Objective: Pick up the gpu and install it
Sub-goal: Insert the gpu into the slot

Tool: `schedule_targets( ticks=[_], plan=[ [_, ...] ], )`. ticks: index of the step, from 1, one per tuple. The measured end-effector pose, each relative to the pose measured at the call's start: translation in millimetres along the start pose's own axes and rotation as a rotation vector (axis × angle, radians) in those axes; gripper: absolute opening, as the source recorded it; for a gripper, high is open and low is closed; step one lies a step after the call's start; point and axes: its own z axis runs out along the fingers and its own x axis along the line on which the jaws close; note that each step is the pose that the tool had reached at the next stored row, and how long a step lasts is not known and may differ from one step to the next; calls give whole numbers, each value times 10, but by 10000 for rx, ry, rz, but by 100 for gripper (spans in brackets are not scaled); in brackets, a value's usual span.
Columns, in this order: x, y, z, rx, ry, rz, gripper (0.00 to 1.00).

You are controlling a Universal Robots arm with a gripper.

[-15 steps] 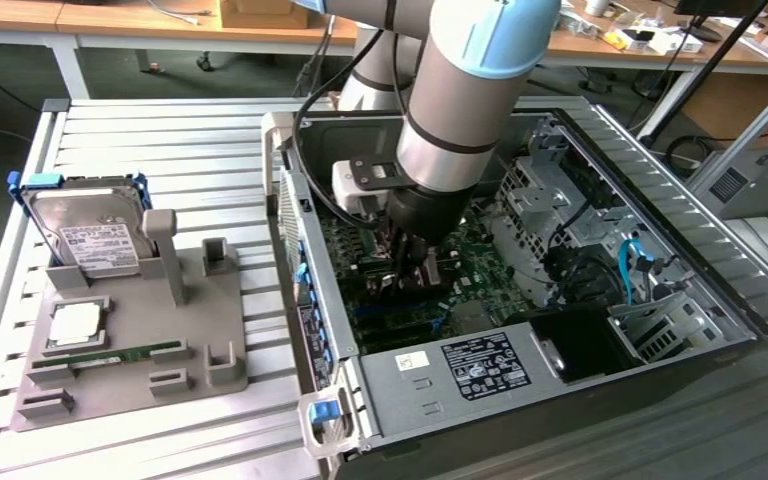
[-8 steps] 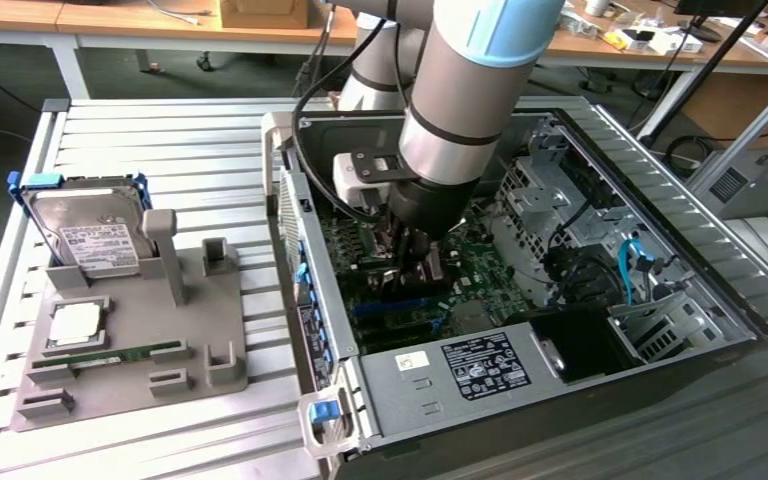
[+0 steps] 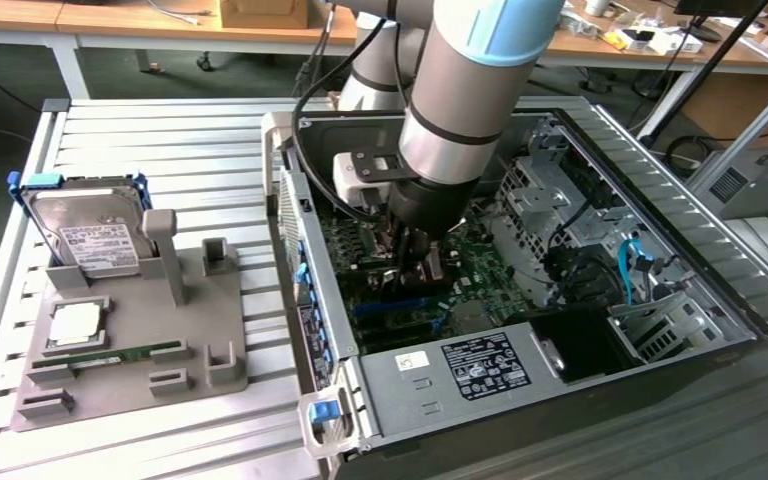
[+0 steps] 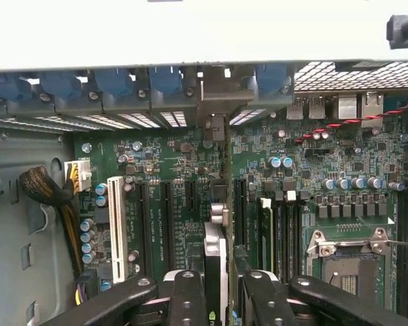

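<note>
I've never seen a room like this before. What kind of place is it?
Probably a robot lab or workshop for building computers. A robot arm holds a card inside an open computer case, a hard drive stands on a parts tray beside it, and cluttered workbenches stand behind.

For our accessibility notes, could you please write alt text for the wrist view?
The hand holds the gpu edge-on over a green motherboard, the card running parallel to the black expansion slots. A row of blue latches lines the case wall beyond, and a processor socket sits to one side.
</note>
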Motion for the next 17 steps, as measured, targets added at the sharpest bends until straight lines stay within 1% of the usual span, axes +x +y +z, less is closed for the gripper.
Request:
schedule_targets(
  ticks=[3, 4, 5, 7, 12, 14, 16, 17],
  plan=[
    [0, 0, 2, 3, 5, 80, 27],
    [-1, 1, 3, 5, 21, 97, 27],
    [-1, 1, 3, 7, 55, 101, 27],
    [0, 1, 2, 7, 101, 100, 27],
    [-2, 1, 4, 7, 108, 100, 27],
    [-17, 1, 6, 9, 152, 102, 27],
    [-36, -2, 6, 13, 241, 102, 27],
    [-42, -5, 6, 14, 258, 102, 27]
  ],
)
